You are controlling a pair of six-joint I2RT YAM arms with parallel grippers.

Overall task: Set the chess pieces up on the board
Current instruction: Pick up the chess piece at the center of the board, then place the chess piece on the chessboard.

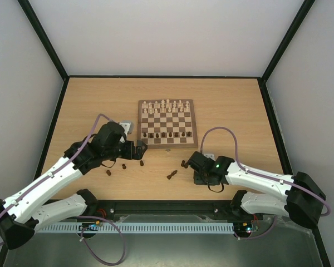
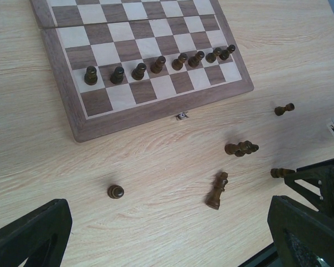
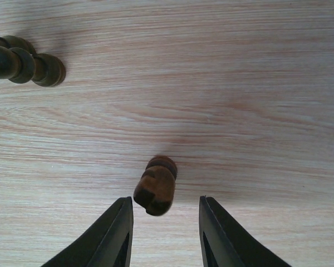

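**Standing dark piece (image 3: 156, 186) between parted jaws**

The table (image 1: 234, 111) carries the board (image 1: 167, 125). By its near corner the left gripper (image 1: 138, 151) hangs spread wide. The right gripper (image 3: 165, 198) has its jaws either side of the dark piece on the table, not touching it. On the board: cream pieces (image 1: 166, 105) on the far rows, dark pawns (image 2: 156, 64) in one row.

Left gripper (image 1: 138, 151), jaws wide apart, hovers left of centre. Right gripper (image 3: 166, 233), jaws narrowly parted, points downward at right.

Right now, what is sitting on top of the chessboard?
Cream pieces stand along the two far rows; a row of dark pawns stands nearer, with the nearest row bare. Nothing visibly covers the board.
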